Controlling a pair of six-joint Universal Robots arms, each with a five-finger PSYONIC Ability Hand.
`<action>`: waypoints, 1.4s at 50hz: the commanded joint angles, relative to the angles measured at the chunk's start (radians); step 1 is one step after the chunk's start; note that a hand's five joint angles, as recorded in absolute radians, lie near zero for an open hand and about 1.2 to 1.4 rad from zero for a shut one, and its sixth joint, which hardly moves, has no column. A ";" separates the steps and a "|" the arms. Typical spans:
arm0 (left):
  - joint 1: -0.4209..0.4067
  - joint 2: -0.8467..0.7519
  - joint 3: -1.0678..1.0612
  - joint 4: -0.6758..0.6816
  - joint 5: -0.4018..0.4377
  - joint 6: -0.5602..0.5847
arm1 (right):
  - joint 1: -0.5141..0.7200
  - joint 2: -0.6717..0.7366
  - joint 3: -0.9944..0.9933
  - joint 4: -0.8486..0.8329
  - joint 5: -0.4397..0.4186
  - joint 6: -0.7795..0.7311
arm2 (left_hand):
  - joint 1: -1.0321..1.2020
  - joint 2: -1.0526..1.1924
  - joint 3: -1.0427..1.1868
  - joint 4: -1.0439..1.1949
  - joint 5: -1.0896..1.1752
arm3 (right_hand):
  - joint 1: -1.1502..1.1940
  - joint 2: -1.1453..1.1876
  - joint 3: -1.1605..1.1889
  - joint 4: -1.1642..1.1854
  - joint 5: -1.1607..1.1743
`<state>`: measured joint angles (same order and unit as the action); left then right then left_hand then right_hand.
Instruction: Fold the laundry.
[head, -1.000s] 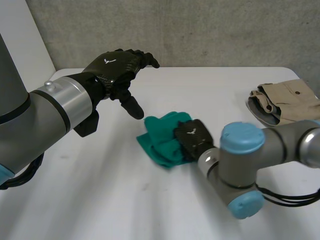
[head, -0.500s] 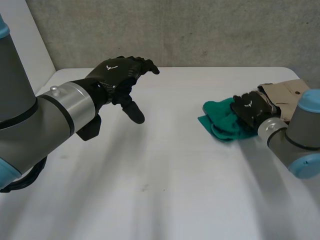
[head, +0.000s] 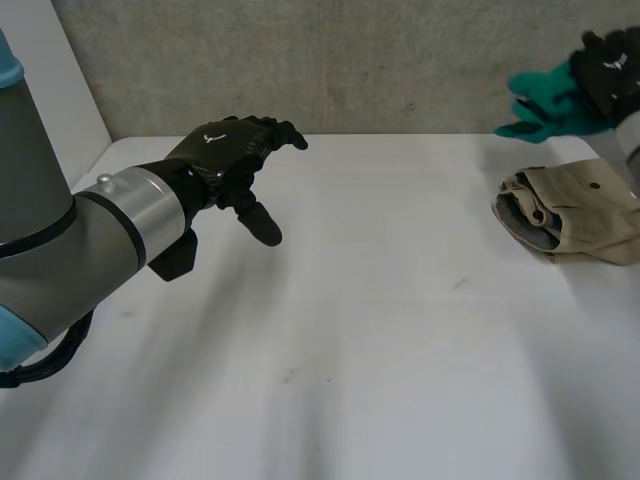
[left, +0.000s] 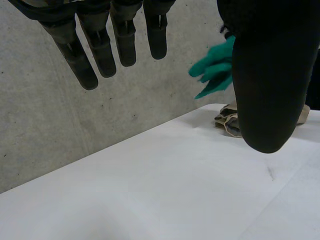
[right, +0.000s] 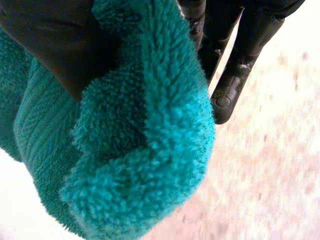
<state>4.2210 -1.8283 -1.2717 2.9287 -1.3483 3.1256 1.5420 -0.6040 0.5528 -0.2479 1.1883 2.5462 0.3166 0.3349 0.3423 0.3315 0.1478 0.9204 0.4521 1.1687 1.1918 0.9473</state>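
My right hand (head: 612, 68) is up in the air just above the folded beige garment (head: 585, 210), clear of the counter (head: 380, 330), and it is clamped on a teal terry cloth (right: 145, 150). In my right wrist view my thumb (right: 55, 45) presses into the bunched pile from one side, and my fingers (right: 235, 75) lie along the other side, so the cloth is pinched between them in a thick roll. Loose ends of the cloth stick out from that hand on the side facing my other arm, none of them touching the garment or the counter. The beige garment itself lies flat on the counter as a compact bundle. Greyer inner layers show at the end that faces my other arm, and nothing touches it. My left hand (head: 228, 152) is well apart from the garment, far across the counter from it, hovering above the bare white surface. It is wide and holds nothing: its fingers (left: 100, 50) are straight and slightly spread, and the thumb (left: 260, 90) juts down apart from them. From that wrist I see the garment beyond my thumb, with the teal cloth above it against the concrete wall (head: 400, 60) behind the counter.
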 joint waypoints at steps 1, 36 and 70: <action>-0.001 -0.015 -0.008 0.010 -0.002 0.001 | -0.117 0.049 0.110 0.001 -0.070 -0.009 | 0.055 0.037 0.030 0.041 0.050 | 0.476 0.944 0.228 0.204 0.274; -0.004 0.047 0.003 0.033 -0.121 0.008 | -0.011 -0.510 0.478 0.150 0.114 0.261 | 0.029 0.011 0.003 0.014 0.023 | -0.746 -0.278 -0.994 -1.017 -0.947; 0.116 0.159 -0.247 0.232 -0.236 0.031 | 0.489 -0.717 0.955 0.024 0.404 0.468 | -0.132 -0.151 -0.158 -0.147 -0.138 | -0.746 -0.278 -0.994 -1.017 -0.947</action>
<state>4.3357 -1.6552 -1.3810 3.0089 -1.5826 3.1682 1.9925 -1.3511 1.3605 -0.0323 1.5866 3.0163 0.2293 0.2196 0.2347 0.2196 0.0572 0.2060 0.2250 0.2142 0.2408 0.0729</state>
